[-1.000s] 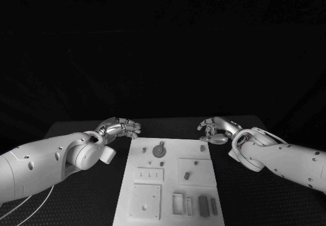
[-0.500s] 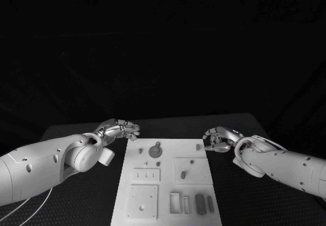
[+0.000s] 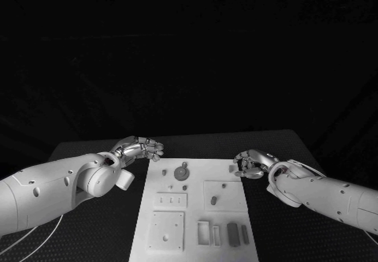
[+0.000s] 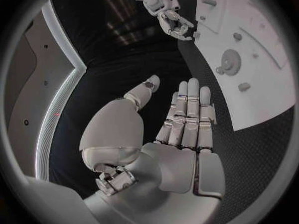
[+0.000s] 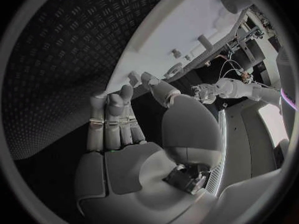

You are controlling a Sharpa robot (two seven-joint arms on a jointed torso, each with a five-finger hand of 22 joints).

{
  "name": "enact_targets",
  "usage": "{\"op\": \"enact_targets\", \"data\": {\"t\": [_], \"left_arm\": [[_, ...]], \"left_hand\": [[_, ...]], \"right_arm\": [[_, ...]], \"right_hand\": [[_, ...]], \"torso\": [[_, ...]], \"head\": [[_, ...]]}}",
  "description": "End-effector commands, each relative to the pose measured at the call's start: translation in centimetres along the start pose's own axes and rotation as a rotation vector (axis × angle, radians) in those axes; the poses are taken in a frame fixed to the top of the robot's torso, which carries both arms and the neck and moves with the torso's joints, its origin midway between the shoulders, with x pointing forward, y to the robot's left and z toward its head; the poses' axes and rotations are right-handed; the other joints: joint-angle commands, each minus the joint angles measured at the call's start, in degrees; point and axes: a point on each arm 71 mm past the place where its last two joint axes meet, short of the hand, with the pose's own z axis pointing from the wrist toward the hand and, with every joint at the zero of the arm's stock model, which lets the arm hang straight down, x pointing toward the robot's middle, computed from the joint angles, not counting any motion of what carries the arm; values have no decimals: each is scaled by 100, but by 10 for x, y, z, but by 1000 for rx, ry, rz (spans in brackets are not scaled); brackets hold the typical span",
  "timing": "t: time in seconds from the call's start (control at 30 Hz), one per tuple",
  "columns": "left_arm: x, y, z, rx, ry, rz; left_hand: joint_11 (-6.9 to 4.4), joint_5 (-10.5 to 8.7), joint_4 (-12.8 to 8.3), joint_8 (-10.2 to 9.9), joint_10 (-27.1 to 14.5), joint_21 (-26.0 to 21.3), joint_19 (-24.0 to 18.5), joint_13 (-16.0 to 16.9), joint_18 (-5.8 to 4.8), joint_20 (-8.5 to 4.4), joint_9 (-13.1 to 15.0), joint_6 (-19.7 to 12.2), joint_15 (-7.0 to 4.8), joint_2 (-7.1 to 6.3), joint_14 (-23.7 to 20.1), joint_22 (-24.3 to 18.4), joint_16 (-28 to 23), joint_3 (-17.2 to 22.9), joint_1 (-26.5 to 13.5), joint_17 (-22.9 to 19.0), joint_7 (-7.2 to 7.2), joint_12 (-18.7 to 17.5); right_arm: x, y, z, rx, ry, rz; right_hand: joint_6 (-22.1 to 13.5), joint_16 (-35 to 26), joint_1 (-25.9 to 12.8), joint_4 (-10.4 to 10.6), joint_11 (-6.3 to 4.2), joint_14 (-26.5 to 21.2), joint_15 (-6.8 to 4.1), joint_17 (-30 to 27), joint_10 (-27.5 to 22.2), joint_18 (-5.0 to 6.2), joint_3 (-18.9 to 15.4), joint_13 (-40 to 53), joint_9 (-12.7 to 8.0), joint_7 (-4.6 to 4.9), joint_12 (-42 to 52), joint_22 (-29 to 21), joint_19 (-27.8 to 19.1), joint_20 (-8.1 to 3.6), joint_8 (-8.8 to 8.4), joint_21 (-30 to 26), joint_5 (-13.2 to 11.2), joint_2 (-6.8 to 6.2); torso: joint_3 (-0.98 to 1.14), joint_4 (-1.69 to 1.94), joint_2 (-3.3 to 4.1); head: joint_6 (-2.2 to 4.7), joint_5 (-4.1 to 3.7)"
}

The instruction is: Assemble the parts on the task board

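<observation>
Both sets of fingers hold nothing: the left hand [image 3: 140, 148] is held part open, fingers gently bent, off the task board's [image 3: 197, 188] far-left corner; the right hand [image 3: 250, 164], loosely curled, hovers at its far-right edge. Small parts [image 3: 181, 173] sit on the board, mid-table [image 3: 94, 148].

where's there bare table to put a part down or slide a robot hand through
Bare black table runs down both long sides of the task board, beside each forearm, and behind its far edge between the left robot hand and right robot hand. The board itself is crowded, especially the slots near its front.
</observation>
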Motion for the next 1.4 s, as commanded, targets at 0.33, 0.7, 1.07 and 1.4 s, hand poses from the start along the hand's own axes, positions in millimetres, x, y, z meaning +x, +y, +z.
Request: {"op": "enact_targets", "data": {"t": [0.33,0.7,1.07,1.4], "left_arm": [[3,-1,0,11,24,-4],[4,-1,0,10,28,-5],[4,-1,0,9,28,-5],[4,-1,0,9,28,-5]], "left_hand": [[0,-22,-3,-24,-39,22,-41,-5,81,-17,11,8,4,41,-9,-8,-34,-33,-43,12,26,-37],[3,-22,-6,-26,-46,24,-43,-5,82,-17,13,8,4,45,-9,-11,-36,-30,-37,14,28,-41],[5,-22,-7,-27,-49,26,-44,-4,82,-17,14,9,5,45,-9,-13,-38,-29,-36,15,29,-43],[6,-22,-8,-28,-51,28,-45,-3,82,-17,16,9,5,45,-8,-15,-40,-29,-34,17,30,-43]], "right_arm": [[7,-2,3,0,15,19],[10,0,7,8,19,28],[13,5,10,-1,33,31],[16,6,12,-4,37,32]], "right_hand": [[87,-9,34,37,-22,-29,4,-5,-22,126,-42,-15,-1,19,56,59,-25,1,44,-41,31,78],[170,9,74,144,-38,-27,-11,-10,-16,126,143,-42,-30,2,90,68,-15,-2,73,-41,-388,198],[370,35,99,131,-69,-16,-40,-5,0,126,213,-56,-17,-31,120,86,-4,-12,169,-17,-406,241],[525,48,108,82,-73,-19,-44,-1,-2,126,219,-69,-11,-36,135,94,-8,-16,234,-4,-400,269]], "torso": [[-7,-5,-9],[-8,-7,-14],[-8,-5,-17],[-6,-6,-23]], "head": [[-69,37],[-120,43],[-141,43],[-162,56]]}}
